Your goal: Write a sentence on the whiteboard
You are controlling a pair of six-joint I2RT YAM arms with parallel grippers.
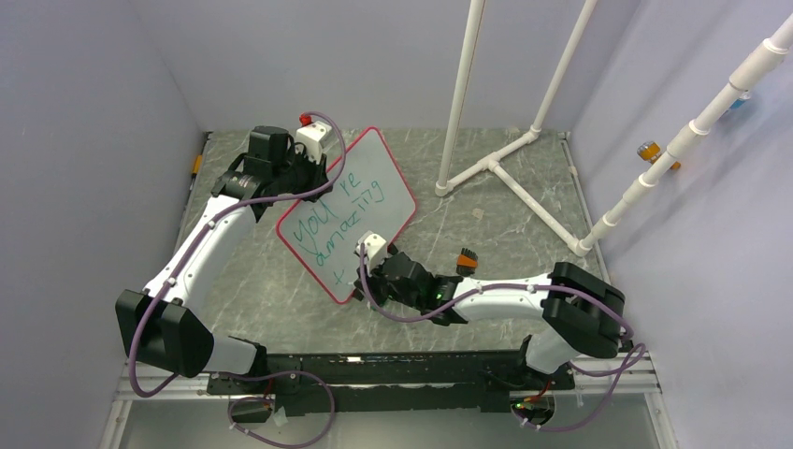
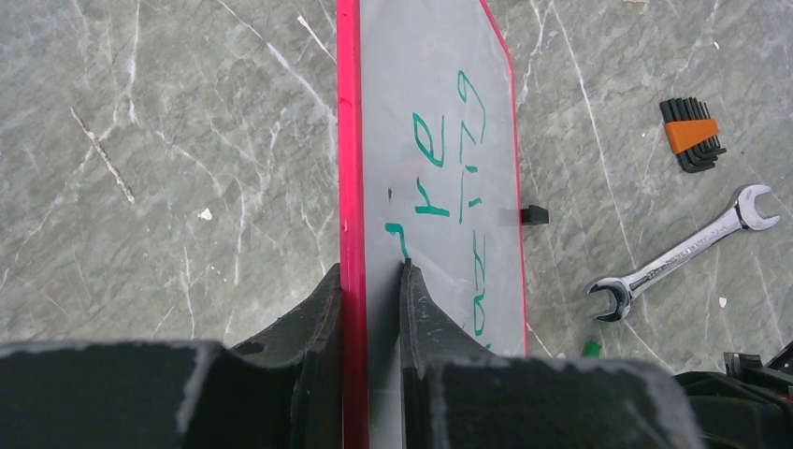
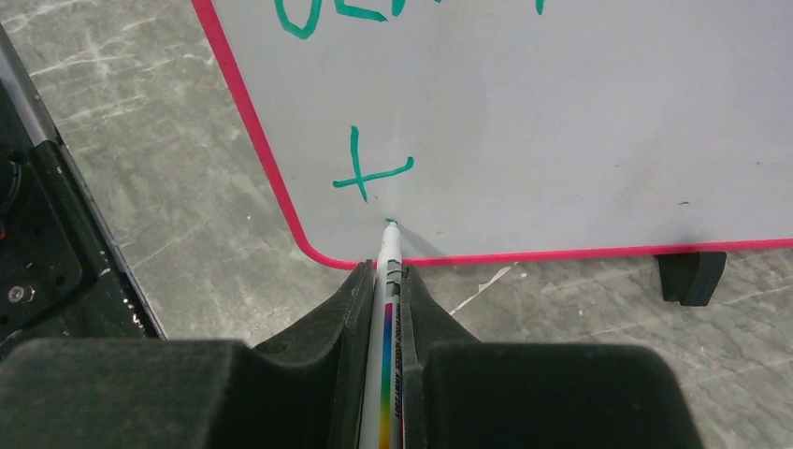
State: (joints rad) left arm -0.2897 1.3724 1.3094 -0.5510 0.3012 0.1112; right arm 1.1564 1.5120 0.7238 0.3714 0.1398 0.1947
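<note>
The whiteboard (image 1: 351,210), white with a thin red frame, lies tilted on the grey table. My left gripper (image 2: 372,271) is shut on its far-left edge (image 2: 350,187). The sentence (image 1: 338,217) in green reads "you're amazing" with a lone "t" (image 3: 367,173) below it. My right gripper (image 3: 385,271) is shut on a white marker (image 3: 388,309) with a rainbow stripe. The marker's green tip (image 3: 391,223) rests on the board just below and right of the "t", near the board's rounded corner.
A wrench (image 2: 683,251) and an orange-banded hex key set (image 2: 692,134) lie on the table beside the board. A white PVC pipe frame (image 1: 505,168) stands at the back right. A black board clip (image 3: 690,276) sticks out at the edge.
</note>
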